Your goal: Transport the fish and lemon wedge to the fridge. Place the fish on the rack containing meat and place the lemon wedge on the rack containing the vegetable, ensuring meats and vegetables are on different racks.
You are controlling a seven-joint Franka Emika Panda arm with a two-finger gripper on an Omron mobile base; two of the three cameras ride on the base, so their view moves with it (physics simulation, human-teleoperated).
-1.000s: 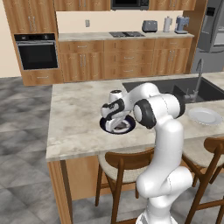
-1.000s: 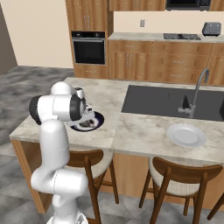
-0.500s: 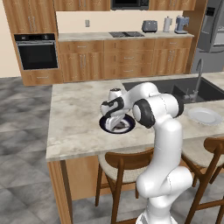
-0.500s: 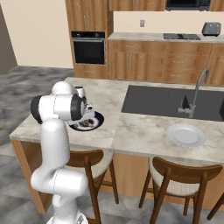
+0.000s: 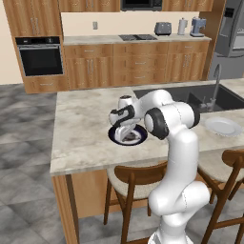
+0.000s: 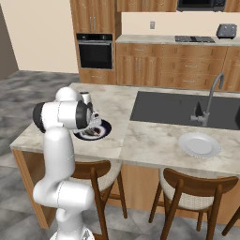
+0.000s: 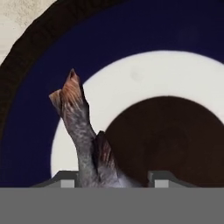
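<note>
A slim grey-brown fish lies on a navy plate with a white ring and dark centre, on the island counter. My gripper hangs straight down over the plate, fingertips on either side of the fish's body. The jaws are partly open, and a gap shows between the fish and the right fingertip. From the right base view the gripper stands just above the fish on the plate. The grey steel fridge stands at the far right with a door open. The lemon wedge, meat and vegetable are out of view.
A white plate sits near the counter's front edge by the dark sink and its faucet. Wooden stools stand under the island's front. Cabinets and a wall oven line the back.
The jaws have narrowed around the fish. The hand has stayed over the navy plate and the arm has barely moved.
</note>
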